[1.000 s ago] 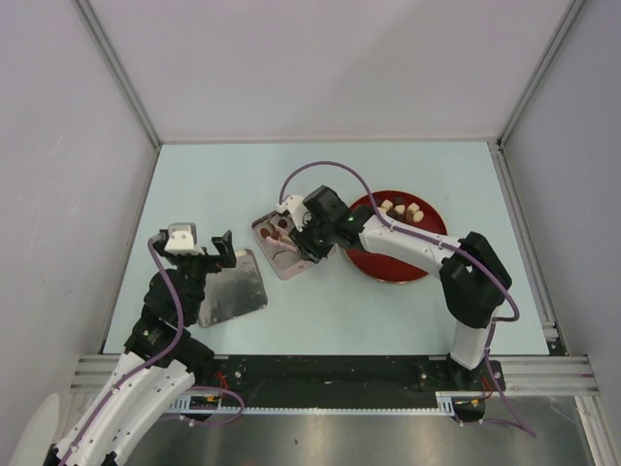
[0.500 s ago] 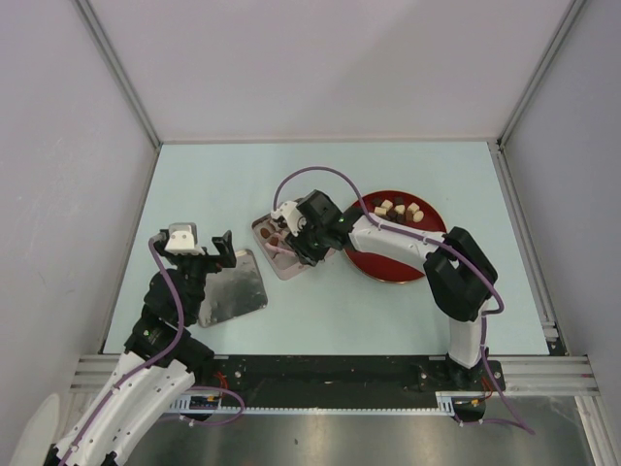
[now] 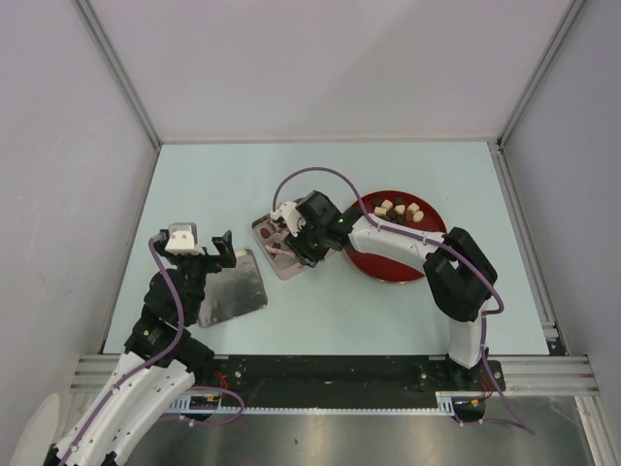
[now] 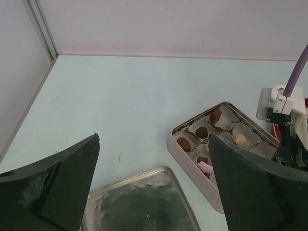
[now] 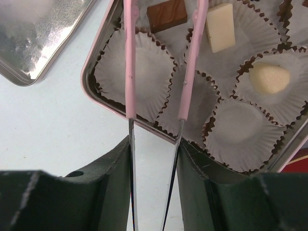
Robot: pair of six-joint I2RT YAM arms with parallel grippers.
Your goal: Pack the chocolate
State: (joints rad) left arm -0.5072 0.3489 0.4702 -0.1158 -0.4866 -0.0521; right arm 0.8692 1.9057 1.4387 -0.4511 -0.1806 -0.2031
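Left claw [image 4: 154, 139] of yours hangs released above the loose lid [image 4: 139, 202] on the table [image 4: 120, 96], holding nothing. Further right, the tin [image 4: 188, 155] has a few paper cups [image 5: 137, 72] filled with chocolate [image 5: 167, 15] and several bare, so I'd judge packing about half done. Your right claw [image 5: 153, 154] grips pink tweezers [image 5: 129, 72] over those cups. Rightmost, the red plate [image 3: 388, 267] carries more pieces waiting to go across
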